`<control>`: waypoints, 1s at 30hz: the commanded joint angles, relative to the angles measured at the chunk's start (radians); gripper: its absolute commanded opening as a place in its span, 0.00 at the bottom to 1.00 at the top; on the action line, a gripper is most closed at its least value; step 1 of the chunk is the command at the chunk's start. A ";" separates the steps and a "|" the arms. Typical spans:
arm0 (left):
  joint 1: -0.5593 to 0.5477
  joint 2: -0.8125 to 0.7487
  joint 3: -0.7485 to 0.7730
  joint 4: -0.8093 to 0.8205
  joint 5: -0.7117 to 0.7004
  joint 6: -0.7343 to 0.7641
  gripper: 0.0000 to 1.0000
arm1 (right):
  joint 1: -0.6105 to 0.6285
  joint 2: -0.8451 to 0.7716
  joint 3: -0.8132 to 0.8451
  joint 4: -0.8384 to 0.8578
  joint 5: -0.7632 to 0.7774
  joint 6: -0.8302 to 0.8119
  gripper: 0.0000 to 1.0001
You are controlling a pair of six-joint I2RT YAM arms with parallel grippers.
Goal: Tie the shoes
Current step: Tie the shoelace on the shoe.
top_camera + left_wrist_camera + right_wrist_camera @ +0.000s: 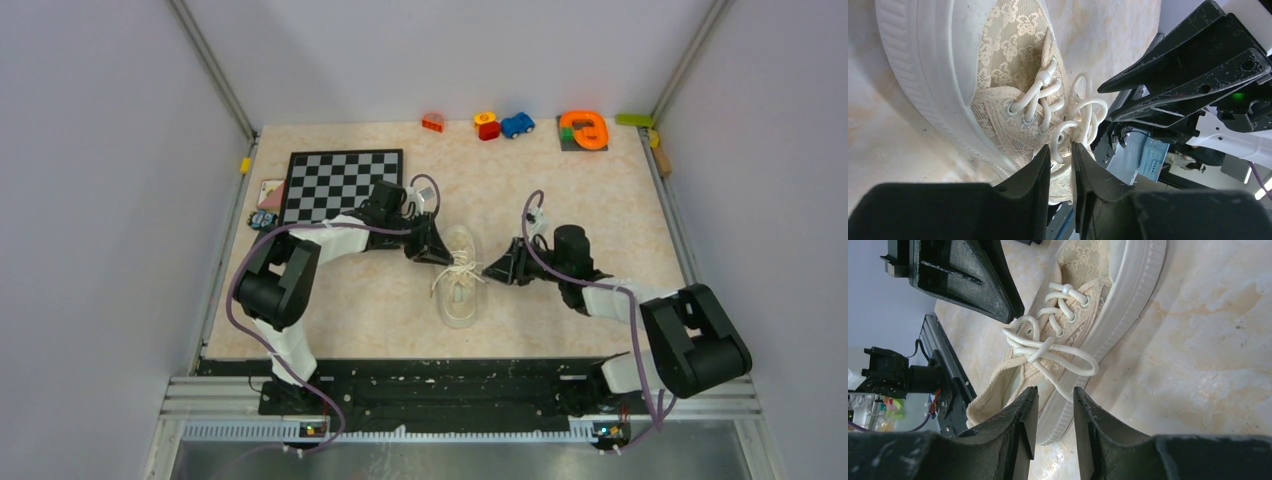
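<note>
1. The left end effector [1062,152] has its jaws only a narrow gap apart. A loop of the laces [1083,115] sits right at its tips, and I cannot tell whether that loop is pinched or merely lies there.
2. The right end effector [1054,395] is partly open and has hold of nothing - the side of the shoe shows through the gap. One loose lace strand runs down to just ahead of its tips.
3. The sneaker [460,290] lies on the table [600,220] between the two end effectors, straight in front of each one's fingers. Its toe end is on the side away from the arm bases.
4. The laces are threaded through the eyelets and gathered in a loose tangle of loops over the tongue - in the space between the two sets of tips, which face each other across the shoe.
5. A chessboard [340,185] lies behind the left end effector, partly under that arm. Small toys [517,124] stand along the table's far edge, well apart from both end effectors.
</note>
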 commanded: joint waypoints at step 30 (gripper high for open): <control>-0.002 0.037 -0.020 0.194 0.074 -0.093 0.00 | -0.017 0.004 0.030 0.031 0.031 -0.019 0.38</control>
